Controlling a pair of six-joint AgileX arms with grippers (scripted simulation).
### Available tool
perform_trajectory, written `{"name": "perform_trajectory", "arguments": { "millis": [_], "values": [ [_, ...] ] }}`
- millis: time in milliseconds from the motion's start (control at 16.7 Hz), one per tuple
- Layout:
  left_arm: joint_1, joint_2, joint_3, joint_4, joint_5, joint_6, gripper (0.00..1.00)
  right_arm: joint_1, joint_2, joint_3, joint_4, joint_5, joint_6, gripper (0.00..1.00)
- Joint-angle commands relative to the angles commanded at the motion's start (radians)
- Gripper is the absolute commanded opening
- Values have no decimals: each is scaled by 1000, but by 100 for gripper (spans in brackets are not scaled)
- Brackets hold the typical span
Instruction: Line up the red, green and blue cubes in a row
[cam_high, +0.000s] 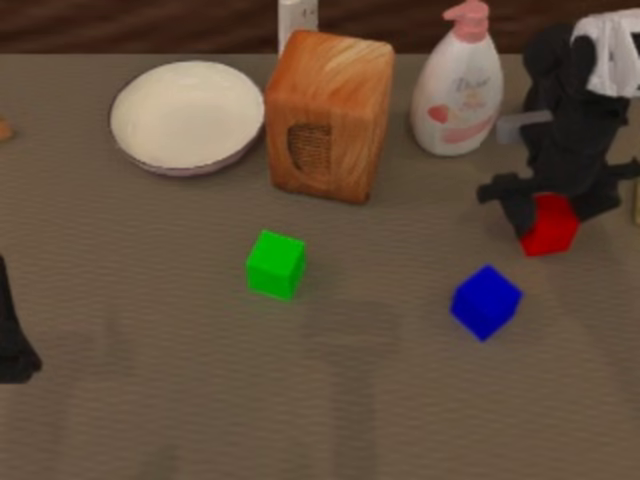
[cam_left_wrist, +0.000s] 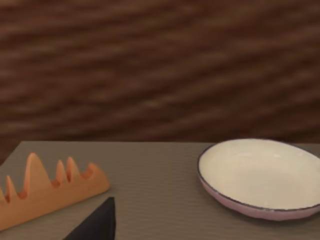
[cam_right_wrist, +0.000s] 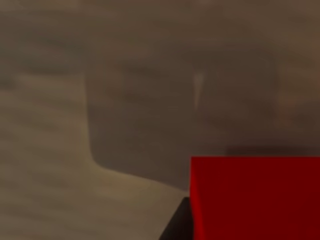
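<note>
Right gripper (cam_high: 545, 215) at far right of worktop (cam_high: 150, 380), fingers closed on red cube (cam_high: 550, 226). Blue cube (cam_high: 486, 301) just near-left of it, apart. Green cube (cam_high: 275, 264) mid-worktop, near side of wooden block (cam_high: 328, 115). Left gripper (cam_high: 12, 345) parked at left edge, fingers: cannot tell.

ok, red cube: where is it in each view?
Top view: red cube at the table's right side, under the right gripper, right of the blue cube.
Left wrist view: not in it.
Right wrist view: red cube fills the near corner.
Shared landmark: the table surface; the white plate links top and left wrist views.
</note>
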Motion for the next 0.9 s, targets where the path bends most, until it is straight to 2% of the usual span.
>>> {"name": "perform_trajectory", "arguments": {
  "millis": [300, 660, 900],
  "values": [
    [0, 0, 0, 0, 0, 0, 100, 6, -60, 100, -169, -1, -1, 0],
    [0, 0, 0, 0, 0, 0, 100, 3, -66, 110, -182, -1, 2, 0],
    [0, 0, 0, 0, 0, 0, 100, 101, -52, 138, -199, 2, 113, 0]
  ]
}}
